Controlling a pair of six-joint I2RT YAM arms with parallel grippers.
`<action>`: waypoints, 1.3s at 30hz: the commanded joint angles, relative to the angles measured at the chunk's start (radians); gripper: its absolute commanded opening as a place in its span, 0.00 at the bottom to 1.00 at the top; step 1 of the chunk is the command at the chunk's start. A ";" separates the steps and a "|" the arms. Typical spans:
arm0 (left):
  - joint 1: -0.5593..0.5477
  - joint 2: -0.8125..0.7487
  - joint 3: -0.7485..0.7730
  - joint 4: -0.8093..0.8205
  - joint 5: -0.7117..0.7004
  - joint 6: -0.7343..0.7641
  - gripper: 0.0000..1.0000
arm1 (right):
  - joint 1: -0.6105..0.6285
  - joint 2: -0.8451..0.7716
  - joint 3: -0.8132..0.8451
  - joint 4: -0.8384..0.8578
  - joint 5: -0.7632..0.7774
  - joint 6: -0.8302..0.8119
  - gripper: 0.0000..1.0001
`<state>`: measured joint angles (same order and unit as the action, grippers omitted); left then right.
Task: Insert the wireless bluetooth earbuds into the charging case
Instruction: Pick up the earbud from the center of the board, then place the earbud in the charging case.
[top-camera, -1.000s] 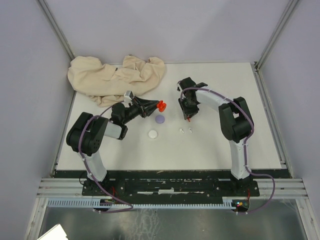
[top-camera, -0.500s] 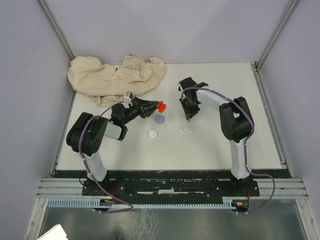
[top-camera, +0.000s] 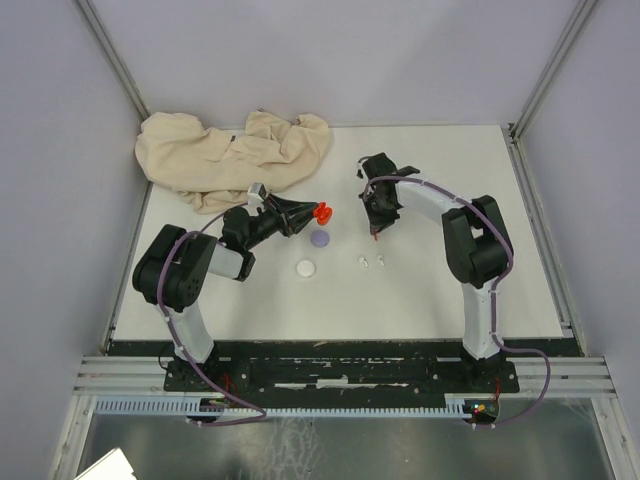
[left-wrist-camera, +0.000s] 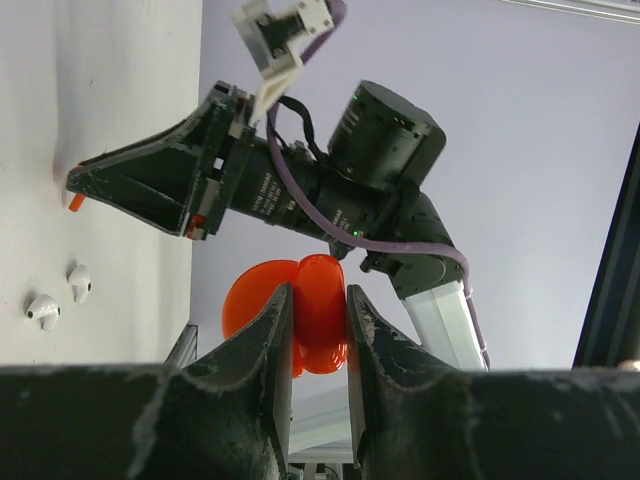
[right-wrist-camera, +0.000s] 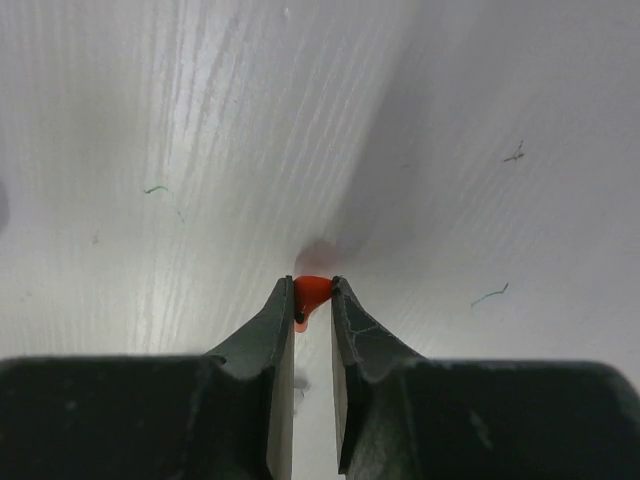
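Standing at the near edge of the table (top-camera: 450, 300), I'd judge the job barely begun: no bud that I can see sits in a case yet. The left end effector (left-wrist-camera: 318, 292) has its fingers closed down to a narrow gap around the red charging case (left-wrist-camera: 305, 318), which it holds up off the table with its lid hanging open like a clamshell. Across from it, the right end effector (right-wrist-camera: 313, 286) is pinched nearly closed on a red earbud (right-wrist-camera: 311, 290), low over the bare white surface. Whether the bud touches the table I cannot tell. The bud and the open case are well apart, so the red bud has yet to be carried over and seated, and I see no second red bud anywhere.

Two white earbuds (top-camera: 371, 262) lie loose side by side between the arms, not yet dealt with. Near them rest a pale purple disc (top-camera: 320, 239) and a white disc (top-camera: 305, 268), probably closed cases waiting their turn. I see no black or purple buds. A beige cloth (top-camera: 235, 155) is heaped at the far left corner.

No brand, label or lettering is readable on the case, the buds or the arms.
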<state>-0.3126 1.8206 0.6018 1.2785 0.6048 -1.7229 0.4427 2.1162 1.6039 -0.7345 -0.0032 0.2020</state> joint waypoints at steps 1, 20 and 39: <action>0.000 -0.020 0.004 0.043 0.005 0.010 0.03 | -0.004 -0.220 -0.077 0.191 -0.030 -0.022 0.02; -0.020 0.023 0.068 0.102 0.012 -0.060 0.03 | 0.043 -0.661 -0.378 0.690 -0.208 -0.089 0.02; -0.060 0.056 0.148 0.066 0.022 -0.097 0.03 | 0.198 -0.760 -0.666 1.094 -0.191 -0.308 0.02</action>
<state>-0.3645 1.8763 0.7139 1.3170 0.6079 -1.7882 0.6289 1.3884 0.9424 0.2565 -0.1944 -0.0601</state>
